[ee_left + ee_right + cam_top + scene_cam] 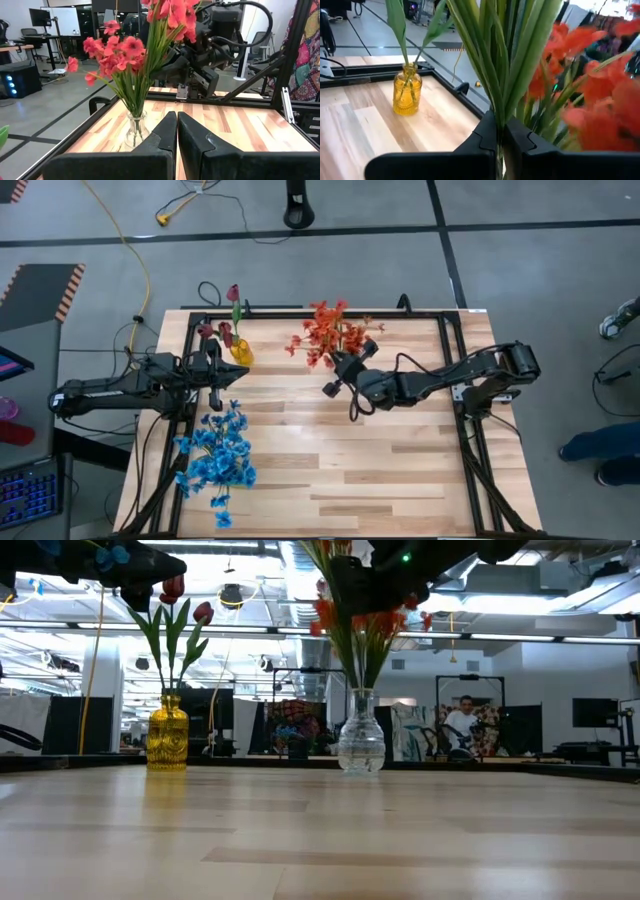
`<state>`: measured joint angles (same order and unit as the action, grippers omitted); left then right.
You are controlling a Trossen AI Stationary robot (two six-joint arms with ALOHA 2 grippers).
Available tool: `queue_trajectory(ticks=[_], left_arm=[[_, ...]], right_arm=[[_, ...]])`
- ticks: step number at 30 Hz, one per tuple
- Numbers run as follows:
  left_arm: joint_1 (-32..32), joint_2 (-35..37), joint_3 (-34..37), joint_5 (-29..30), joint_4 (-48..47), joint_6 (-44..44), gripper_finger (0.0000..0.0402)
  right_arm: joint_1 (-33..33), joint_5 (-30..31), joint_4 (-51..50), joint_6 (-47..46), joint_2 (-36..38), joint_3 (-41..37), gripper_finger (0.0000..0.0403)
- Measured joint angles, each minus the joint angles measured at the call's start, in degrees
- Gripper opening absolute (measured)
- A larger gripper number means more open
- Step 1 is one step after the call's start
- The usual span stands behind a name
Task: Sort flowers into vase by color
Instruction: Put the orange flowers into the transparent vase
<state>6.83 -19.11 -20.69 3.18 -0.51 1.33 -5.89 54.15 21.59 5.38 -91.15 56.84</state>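
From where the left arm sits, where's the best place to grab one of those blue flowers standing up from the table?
Probably the thin green stem of a blue flower, just below its cluster, coming from the side: they stand up off the table, so from above the blooms would crush.

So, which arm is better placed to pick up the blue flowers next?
The left. Its pincer is shut and empty, just beside the blue flowers; the right pincer is at the orange-red flowers.
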Motion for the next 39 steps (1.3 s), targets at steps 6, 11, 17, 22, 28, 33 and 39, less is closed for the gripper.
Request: queue_trajectory(ticks=[6,11,17,22,28,33,39], left_arm=[[0.01,0.00,0.00,0.00,0.02,0.09,0.0000],[0.02,0.00,0.00,0.01,0.01,0.89,0.0000],[0.02,0.00,0.00,0.00,0.02,0.88,0.0000],[0.02,0.00,0.00,0.00,0.01,0.88,0.0000],[0.02,0.00,0.00,0.00,0.00,0.88,0.0000],[0.02,0.00,0.00,0.00,0.00,0.88,0.0000],[0.02,0.00,0.00,0.00,0.00,0.88,0.0000]], right_arm=[[0.04,0.02,-6.04,-7.12,0.00,0.00,0.0036],[0.07,0.06,-10.21,-11.78,0.00,0.00,0.0036],[0.02,0.04,-11.50,-12.57,-0.02,0.00,0.0040],[0.00,0.02,-11.58,-12.63,-0.02,0.00,0.0040],[0.00,-0.02,-15.64,-16.03,-0.02,0.00,0.0040],[0.00,-0.21,-18.74,-17.39,-0.02,0.00,0.0041],[0.00,-0.26,-18.82,-17.15,-0.02,0.00,0.0055]])
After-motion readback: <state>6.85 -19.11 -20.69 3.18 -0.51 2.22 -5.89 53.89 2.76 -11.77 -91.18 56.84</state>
